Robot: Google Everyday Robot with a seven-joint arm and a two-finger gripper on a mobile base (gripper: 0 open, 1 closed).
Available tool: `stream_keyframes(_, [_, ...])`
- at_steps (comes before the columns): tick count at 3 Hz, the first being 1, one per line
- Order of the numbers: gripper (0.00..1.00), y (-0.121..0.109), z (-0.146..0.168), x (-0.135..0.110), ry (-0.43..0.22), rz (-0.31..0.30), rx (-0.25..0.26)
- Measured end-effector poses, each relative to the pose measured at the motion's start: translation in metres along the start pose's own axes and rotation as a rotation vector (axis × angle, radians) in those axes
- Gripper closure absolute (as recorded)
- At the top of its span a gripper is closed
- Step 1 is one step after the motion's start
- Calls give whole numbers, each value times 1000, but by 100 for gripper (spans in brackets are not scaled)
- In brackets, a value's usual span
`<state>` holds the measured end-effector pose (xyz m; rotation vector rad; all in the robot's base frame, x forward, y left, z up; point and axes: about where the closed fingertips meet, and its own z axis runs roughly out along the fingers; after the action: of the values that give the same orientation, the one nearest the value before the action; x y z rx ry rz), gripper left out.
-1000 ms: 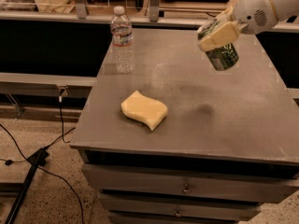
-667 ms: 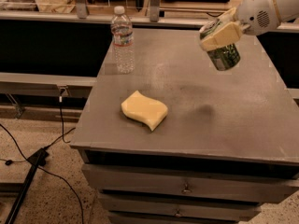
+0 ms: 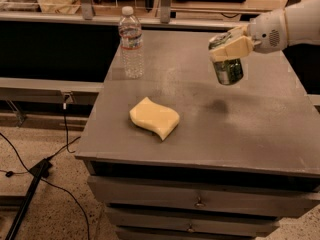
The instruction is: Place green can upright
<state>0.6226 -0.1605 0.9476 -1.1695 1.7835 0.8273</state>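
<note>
My gripper (image 3: 231, 48) reaches in from the right and is shut on the green can (image 3: 229, 69). It grips the can near its silver top, and the green body hangs below the pale fingers (image 3: 235, 45), close to upright and slightly tilted. The can is held in the air above the right middle of the grey table (image 3: 250, 129). Its faint shadow lies on the tabletop below it.
A clear water bottle (image 3: 131, 43) with a white cap stands at the table's back left. A yellow sponge (image 3: 154, 117) lies left of centre, near the front. Drawers are under the tabletop. Cables run over the floor at the left.
The gripper has moved a little to the left with the can, which now hangs more upright than before. The bottle and the sponge have not moved.
</note>
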Motion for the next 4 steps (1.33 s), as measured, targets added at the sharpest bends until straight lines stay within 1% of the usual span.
stream_keyframes(1, [100, 4, 1, -8, -344, 86, -148])
stream_keyframes(2, [100, 10, 4, -21, -350, 80, -167])
stream_keyframes(3, [100, 10, 4, -18, -308, 48, -149])
stream_keyframes(4, [100, 6, -10, -15, -356, -11, -135])
